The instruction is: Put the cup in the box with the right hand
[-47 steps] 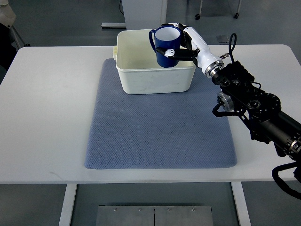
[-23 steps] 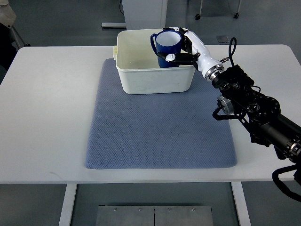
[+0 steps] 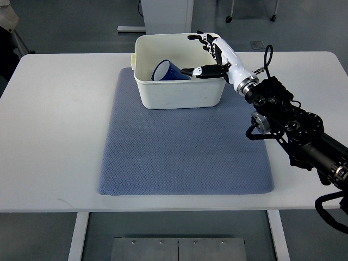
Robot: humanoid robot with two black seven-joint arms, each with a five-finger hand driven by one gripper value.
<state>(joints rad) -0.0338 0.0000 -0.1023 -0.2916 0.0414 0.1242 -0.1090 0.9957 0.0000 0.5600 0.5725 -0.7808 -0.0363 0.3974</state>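
A dark blue cup [image 3: 169, 71] lies tipped on its side inside the cream plastic box [image 3: 179, 93], its white inside facing left. The box stands at the far edge of the blue-grey mat [image 3: 185, 147]. My right hand [image 3: 205, 53] hovers over the box's right part, just right of the cup, with fingers spread and holding nothing. The right arm [image 3: 288, 119] comes in from the right edge. The left arm is out of view.
The mat lies on a white table [image 3: 54, 119]. Beyond the table's far edge is grey floor with a white post [image 3: 166, 13] and furniture legs.
The right hand lowered the cup into the box and let it go. The cup, upright in the hand before, now lies tipped over inside the box. The fingers have opened.
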